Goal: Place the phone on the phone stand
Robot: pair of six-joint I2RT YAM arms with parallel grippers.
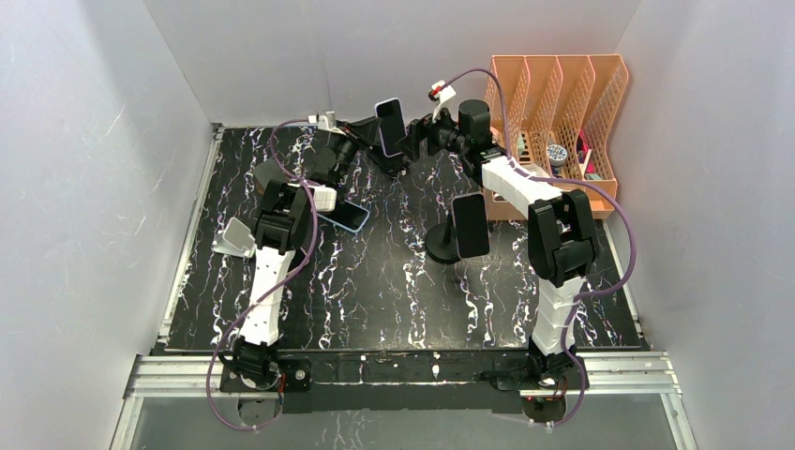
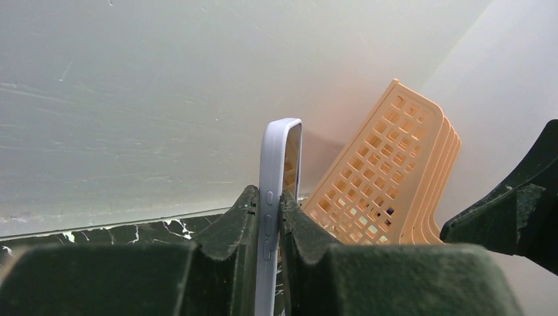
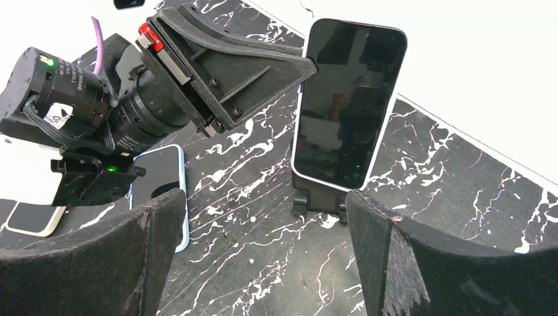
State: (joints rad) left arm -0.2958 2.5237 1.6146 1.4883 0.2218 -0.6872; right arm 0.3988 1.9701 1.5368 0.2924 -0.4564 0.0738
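Left tool (image 2: 268, 214) over black marbled table (image 1: 375, 272)

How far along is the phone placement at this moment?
Not done yet: the phone is held upright with its lower edge above the ledge of the small black stand. In hand: the left end effector is shut on the phone's side; the right end effector hangs open nearby, holding nothing. Remaining: lower the phone onto the stand, then release and back away.
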